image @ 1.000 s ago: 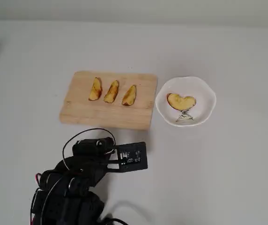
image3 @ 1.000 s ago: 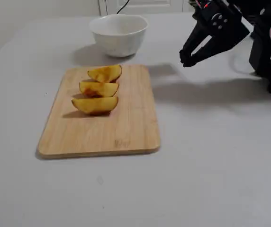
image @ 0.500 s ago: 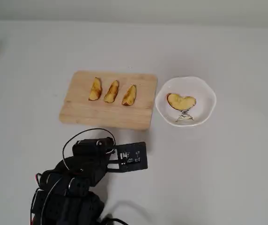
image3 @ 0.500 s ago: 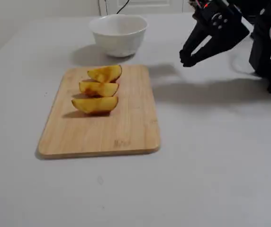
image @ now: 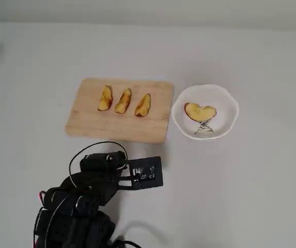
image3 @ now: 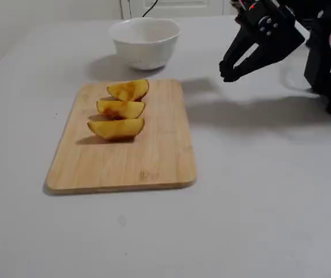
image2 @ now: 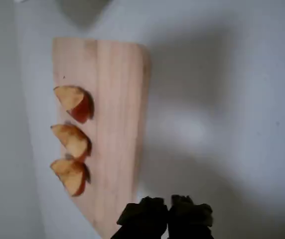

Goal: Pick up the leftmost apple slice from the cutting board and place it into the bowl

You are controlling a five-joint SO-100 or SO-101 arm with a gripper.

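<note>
In the overhead view the broad, heart-shaped apple slice (image: 200,111) lies inside the white bowl (image: 232,106), beside the grey mark at its bottom. The bowl stands just right of the pale wooden cutting board (image: 88,125). In the fixed view the bowl (image3: 145,41) stands behind the board (image3: 125,159), and the slice inside is hidden. My gripper (image: 118,156) is shut and empty, hovering off the board's near edge. It shows in the wrist view (image2: 168,213) and in the fixed view (image3: 227,74).
Three narrow crescent wedges (image: 123,101) lie in a row on the board, also seen in the wrist view (image2: 71,140) and the fixed view (image3: 121,108). The arm's black body and cables (image: 75,217) fill the overhead view's bottom left. The table is plain white.
</note>
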